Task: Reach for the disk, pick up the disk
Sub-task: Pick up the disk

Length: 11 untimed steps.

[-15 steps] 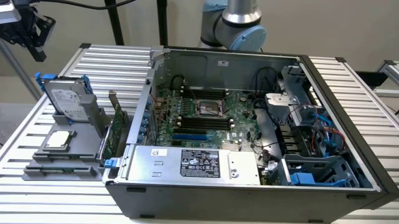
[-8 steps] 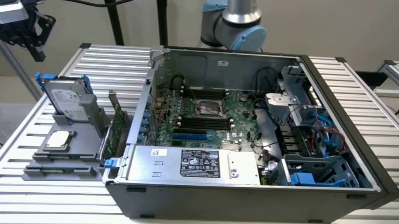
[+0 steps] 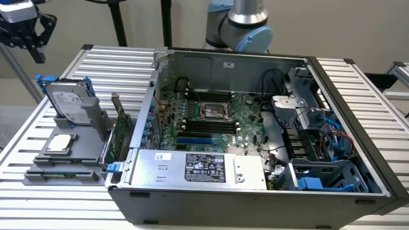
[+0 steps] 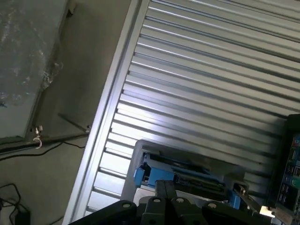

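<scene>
Disk [image 3: 67, 100]: silver-grey drive with a white label in a blue carrier. It stands on edge, leaning slightly, in the rear slot of a grey stand [image 3: 64, 170] on the exterior view's left side of the desk [image 3: 38, 201]. Nothing touches it. In the wrist view its upper edge [image 4: 185, 168] lies just beyond the fingertips, with blue showing at both ends.
Stand: stepped, grey, resting on the slatted desk [image 4: 211, 70]. A small square silver chip [image 3: 59, 143] lies flat on a lower tier, on the near side of the disk.
Card [image 3: 118, 129]: green board, upright, between the disk and the computer case.
Computer case [image 3: 255, 206]: open, lying on its side, just beside the stand on the exterior view's right. A grey metal box [image 3: 198, 167] with a black label sits at its near edge, and the motherboard [image 3: 211, 120] lies beyond that.
Arm [image 3: 246, 24]: rises behind the far wall of the case.
Hand [image 3: 35, 50]: closed, with nothing between the fingers. It hangs a little above the disk on the exterior view's left, close to its upper edge. In the wrist view the fingers [image 4: 165, 187] are pressed together.
</scene>
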Available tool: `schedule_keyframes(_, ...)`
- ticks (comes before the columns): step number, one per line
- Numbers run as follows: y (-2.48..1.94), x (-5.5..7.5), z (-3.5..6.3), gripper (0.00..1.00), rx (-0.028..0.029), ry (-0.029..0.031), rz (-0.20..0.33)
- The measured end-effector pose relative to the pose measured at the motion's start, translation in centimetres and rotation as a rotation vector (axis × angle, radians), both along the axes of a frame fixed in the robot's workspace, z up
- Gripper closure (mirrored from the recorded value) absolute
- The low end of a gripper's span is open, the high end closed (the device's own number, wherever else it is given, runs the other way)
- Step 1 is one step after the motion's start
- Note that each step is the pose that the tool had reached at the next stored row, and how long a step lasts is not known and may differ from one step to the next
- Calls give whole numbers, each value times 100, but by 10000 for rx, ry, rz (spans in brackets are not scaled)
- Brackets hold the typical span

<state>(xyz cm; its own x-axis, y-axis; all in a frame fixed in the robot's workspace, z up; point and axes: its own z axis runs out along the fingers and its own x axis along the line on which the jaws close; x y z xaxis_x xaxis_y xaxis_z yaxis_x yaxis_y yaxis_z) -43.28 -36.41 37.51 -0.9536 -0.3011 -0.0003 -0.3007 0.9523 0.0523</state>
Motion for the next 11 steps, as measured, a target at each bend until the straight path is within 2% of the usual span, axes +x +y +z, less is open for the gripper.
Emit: schedule_keyframes(11,0,0,-4,89,0,0,1995)
